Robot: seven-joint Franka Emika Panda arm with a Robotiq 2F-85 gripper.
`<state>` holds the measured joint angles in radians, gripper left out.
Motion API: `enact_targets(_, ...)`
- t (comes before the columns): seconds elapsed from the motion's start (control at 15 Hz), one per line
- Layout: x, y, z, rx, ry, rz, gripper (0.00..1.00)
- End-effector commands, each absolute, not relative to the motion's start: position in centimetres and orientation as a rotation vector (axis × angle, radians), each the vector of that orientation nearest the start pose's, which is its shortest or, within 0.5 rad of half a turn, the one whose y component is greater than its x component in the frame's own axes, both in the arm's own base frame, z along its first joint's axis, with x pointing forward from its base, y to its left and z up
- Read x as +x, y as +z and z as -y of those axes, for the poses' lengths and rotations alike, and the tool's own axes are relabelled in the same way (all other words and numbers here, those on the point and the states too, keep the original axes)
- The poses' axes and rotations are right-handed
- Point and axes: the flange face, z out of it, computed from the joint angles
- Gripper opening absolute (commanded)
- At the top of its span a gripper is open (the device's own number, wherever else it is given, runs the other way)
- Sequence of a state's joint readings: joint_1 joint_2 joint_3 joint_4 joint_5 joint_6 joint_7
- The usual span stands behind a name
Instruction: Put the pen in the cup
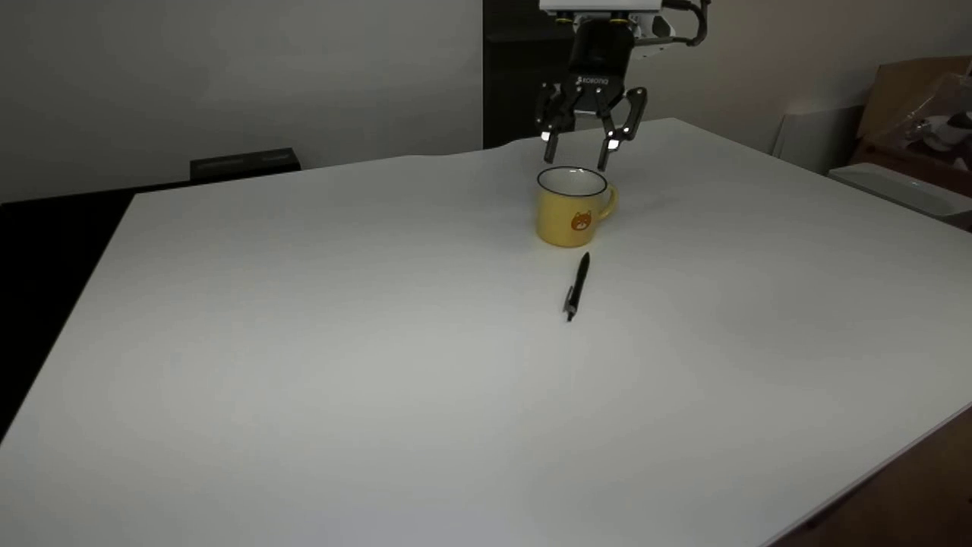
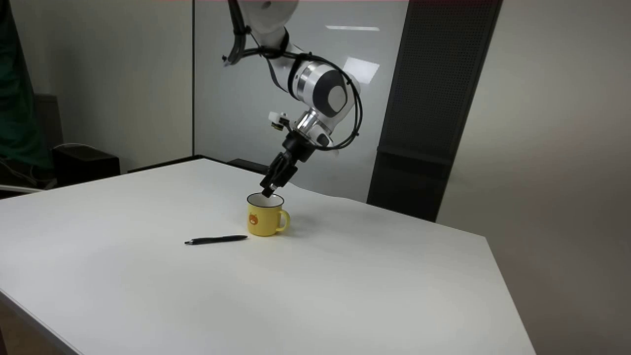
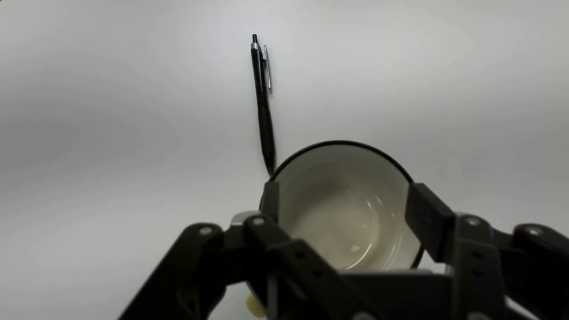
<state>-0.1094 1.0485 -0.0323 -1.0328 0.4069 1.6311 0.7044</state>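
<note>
Farthest left I pick up a green cloth (image 2: 22, 98) hanging beyond the left edge of the white table (image 2: 315, 296), with a black box (image 2: 85, 165) low on that same side. Next along, the pen (image 2: 216, 240) lies flat on the table, in from every edge, its tapered tip turned toward the foot of the cup (image 2: 265, 218) and just beside it, while the clip end points away. The cup stands upright, nearer the far edge than the near one, an orange animal face on its yellow front and its handle out toward the right edge. At its mouth I have the gripper (image 1: 576, 158), fingers (image 3: 270, 200) spread apart; in my wrist view they line up with opposite sides of the black rim, though whether they touch it I can't tell. The arm (image 2: 330, 93) reaches in from the far-edge side, above the table. Farther right, a dark panel (image 2: 434, 98) rises behind the far edge, short of the far right corner, and in an exterior view I also get a cardboard box (image 1: 885, 93) past the right edge
</note>
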Motion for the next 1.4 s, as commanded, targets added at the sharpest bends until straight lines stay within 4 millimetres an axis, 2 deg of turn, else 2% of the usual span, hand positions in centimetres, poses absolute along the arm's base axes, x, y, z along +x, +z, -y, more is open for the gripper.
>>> enact_targets(0.0, 73.4, 18.7, 5.6, -2.491, 0.710, -1.297, 1.00)
enact_targets(0.2, 73.4, 20.4, 5.5, -2.567, 0.555, -1.250, 1.00)
enact_targets(0.47, 71.7, 23.6, 7.2, -2.738, 0.357, -1.162, 1.00)
enact_targets(0.73, 68.0, 26.3, 9.6, -2.909, 0.343, -1.165, 1.00)
enact_targets(0.93, 64.4, 26.9, 10.1, -3.005, 0.404, -1.089, 1.00)
enact_targets(1.07, 62.4, 26.3, 8.8, -3.041, 0.412, -0.970, 1.00)
enact_targets(1.33, 57.7, 24.3, 4.0, -3.087, 0.442, -0.662, 1.00)
